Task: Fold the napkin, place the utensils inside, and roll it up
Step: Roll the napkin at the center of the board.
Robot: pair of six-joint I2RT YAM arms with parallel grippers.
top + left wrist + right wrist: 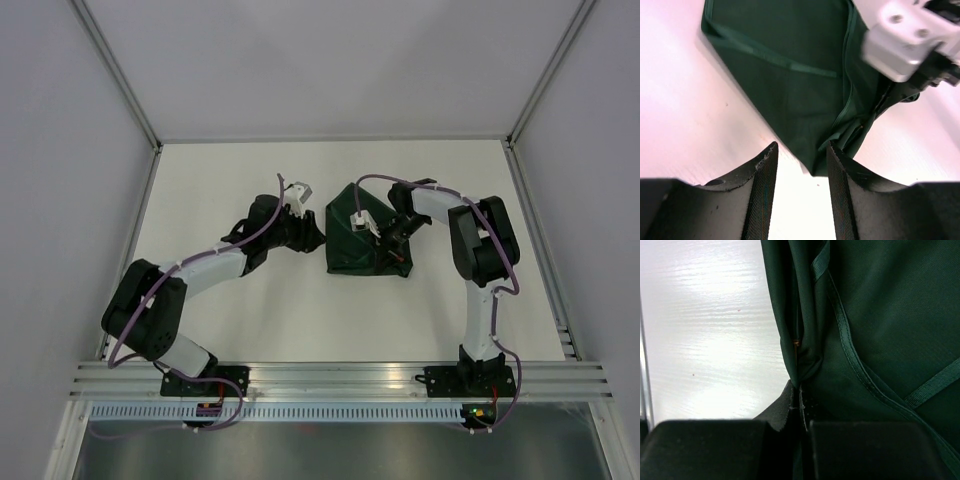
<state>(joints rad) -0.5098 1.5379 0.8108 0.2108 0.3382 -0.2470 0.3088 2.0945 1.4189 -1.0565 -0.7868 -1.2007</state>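
Observation:
The dark green napkin (355, 250) lies folded and bunched on the white table between my two arms. My right gripper (382, 236) is shut on a raised fold of the napkin (875, 330), its jaws pressed together (801, 396). A tiny orange tip of the utensils (796, 343) peeks from that fold; the rest is hidden in the cloth. At the napkin's left side my left gripper (320, 240) stands open. In the left wrist view its fingers (765, 175) flank the near corner of the napkin (790, 85) without touching it.
The right gripper's silver wrist block (902, 42) hangs over the napkin's middle part. Grey walls enclose the table on three sides, and an aluminium rail (340, 378) runs along the near edge by the arm bases.

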